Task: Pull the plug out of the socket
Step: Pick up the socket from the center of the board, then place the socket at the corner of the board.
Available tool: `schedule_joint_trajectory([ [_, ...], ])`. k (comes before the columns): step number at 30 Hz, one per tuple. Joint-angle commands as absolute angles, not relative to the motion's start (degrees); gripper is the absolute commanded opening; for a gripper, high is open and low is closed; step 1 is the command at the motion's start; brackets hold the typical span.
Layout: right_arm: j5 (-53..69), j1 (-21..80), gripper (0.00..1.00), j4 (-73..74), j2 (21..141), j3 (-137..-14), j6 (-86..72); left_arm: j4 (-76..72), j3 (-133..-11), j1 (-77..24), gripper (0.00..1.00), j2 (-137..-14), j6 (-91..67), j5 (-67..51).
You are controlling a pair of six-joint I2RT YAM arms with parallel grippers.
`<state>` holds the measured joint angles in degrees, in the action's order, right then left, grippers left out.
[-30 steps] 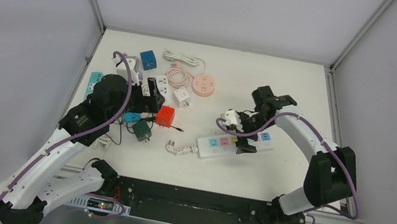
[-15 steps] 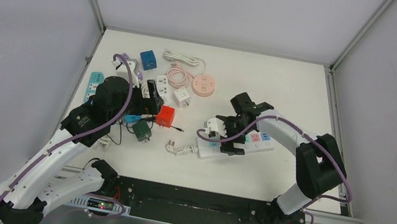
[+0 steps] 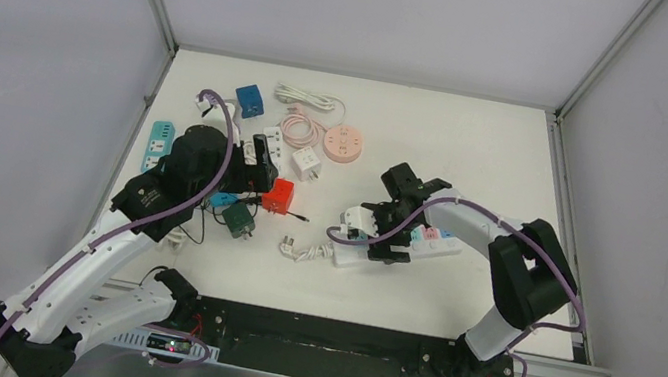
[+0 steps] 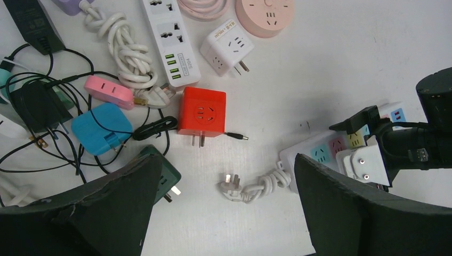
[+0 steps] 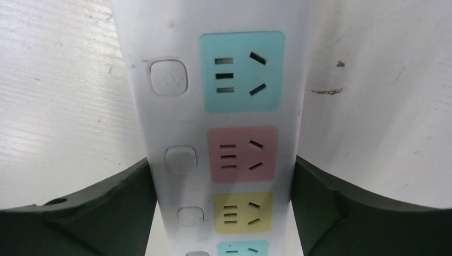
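Observation:
A white power strip (image 3: 346, 249) with blue, pink and yellow sockets lies on the table right of centre. In the right wrist view its sockets (image 5: 242, 154) all show empty. No plug sits in any socket I can see, and the strip's end under the wrist is hidden. My right gripper (image 3: 388, 238) is down over the strip, one finger against each long side (image 5: 224, 162). The strip's own white plug (image 4: 234, 184) lies loose on its knotted cord. My left gripper (image 4: 227, 160) is open and empty above the table, left of the strip (image 4: 320, 152).
A pile of adapters and cables lies at the left: a red cube (image 3: 278, 195), a green adapter (image 3: 239, 221), a blue charger (image 4: 101, 128), a white strip (image 4: 170, 40), a pink round socket (image 3: 344, 142) and a white cube adapter (image 4: 226, 47).
My right gripper has moved left and down from above the strip's middle onto the strip. My left gripper has hardly moved.

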<state>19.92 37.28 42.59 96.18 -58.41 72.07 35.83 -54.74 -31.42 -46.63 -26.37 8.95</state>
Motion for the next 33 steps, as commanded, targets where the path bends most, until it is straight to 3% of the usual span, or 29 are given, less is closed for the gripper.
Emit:
schedule_joint_trajectory([
  [1, 18.82, 37.57, 0.76, 41.55, 96.35, -58.24, 70.91, 34.66, -54.86, -31.11, 0.97, -46.86, -25.54, 10.42],
  [6, 21.62, 34.93, 0.35, 43.94, 94.84, -59.31, 69.88, 34.68, -55.00, -31.11, 0.96, -46.93, -25.36, 10.46],
  [12, 29.15, 26.84, 0.01, 45.71, 88.83, -58.27, 68.09, 34.66, -54.76, -31.11, 0.96, -46.66, -25.49, 10.63],
  [18, 36.06, 14.64, 0.00, 42.98, 82.53, -56.16, 61.29, 34.10, -55.21, -31.11, 0.96, -47.98, -25.31, 10.14],
  [25, 27.47, 0.58, 0.00, 27.75, 83.67, -56.71, 38.00, 33.19, -56.01, -31.09, 0.96, -49.92, -24.96, 8.77],
  [33, 27.47, -9.36, 0.00, 17.13, 92.60, -62.44, 38.00, 32.57, -55.87, -31.11, 0.95, -50.69, -25.20, 7.39],
])
